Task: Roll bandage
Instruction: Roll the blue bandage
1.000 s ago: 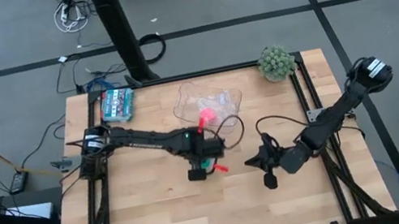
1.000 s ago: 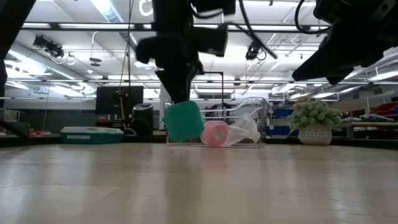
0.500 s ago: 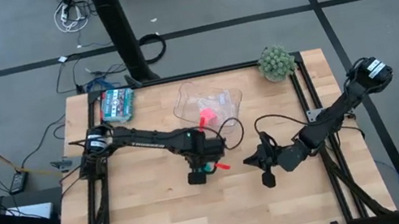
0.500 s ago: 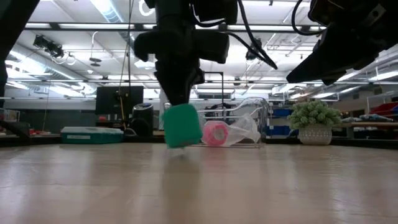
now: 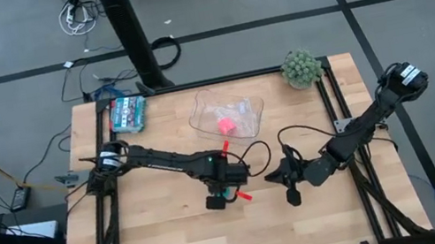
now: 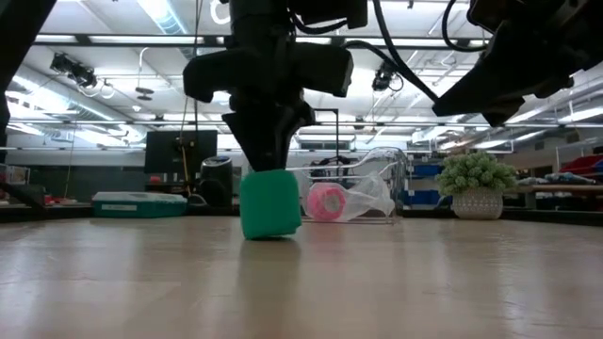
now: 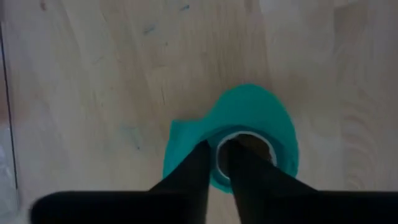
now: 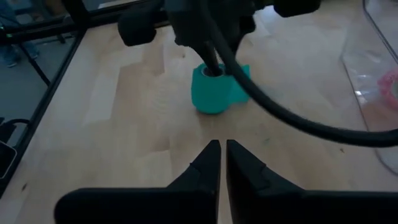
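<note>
We note the bandage [image 6: 270,203], rolled into a compact teal cylinder, standing upright on the wooden table [image 5: 165,230] near its middle, its base flat on the wood in the low view. A loose flap of fabric sticks out from one side of the roll. The left gripper [image 7: 216,163] comes straight down onto the roll from above. Its two fingers stand a narrow gap apart, straddling the roll's wall: one finger goes into the hollow core, the other lies against the outside. We cannot tell whether they press the wall or merely stand around it.

The right gripper [image 8: 220,155] hovers above the table to the right of the roll, well apart from it, pointed toward it. Its fingers are nearly together and hold nothing.

Toward the far edge we see a clear plastic bag [image 5: 227,111] with a pink roll [image 5: 225,126] inside, a teal-patterned packet [image 5: 127,112] at the far left corner, and a small potted plant [image 5: 301,67] at the far right corner.
</note>
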Motion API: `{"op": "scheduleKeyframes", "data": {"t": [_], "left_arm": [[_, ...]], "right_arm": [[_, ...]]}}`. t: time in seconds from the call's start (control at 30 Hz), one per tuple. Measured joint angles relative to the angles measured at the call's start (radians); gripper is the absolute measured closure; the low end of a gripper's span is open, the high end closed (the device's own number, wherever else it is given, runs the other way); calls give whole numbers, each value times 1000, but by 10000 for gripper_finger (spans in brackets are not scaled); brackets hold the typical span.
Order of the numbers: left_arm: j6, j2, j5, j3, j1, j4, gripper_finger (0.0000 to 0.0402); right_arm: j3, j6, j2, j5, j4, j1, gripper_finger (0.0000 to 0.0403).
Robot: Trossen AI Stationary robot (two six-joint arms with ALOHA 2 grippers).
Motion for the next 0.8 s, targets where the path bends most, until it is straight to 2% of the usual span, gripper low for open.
{"op": "scheduleKeyframes", "data": {"t": [0.13,0.27,0.43,0.73,0.8], "left_arm": [[-8,0,22,5,-4,-17,279],[-11,0,20,62,-12,-92,252],[12,-1,12,121,-15,-124,249],[-17,0,11,79,-15,-110,247],[-22,-1,55,80,-15,-118,244]], "right_arm": [[0,-4,0,-1,5,0,378],[0,-9,0,-4,5,-1,379],[0,-9,0,-7,14,-2,378],[0,-21,0,-11,31,-1,377],[0,-26,0,-11,34,-1,378]]}}
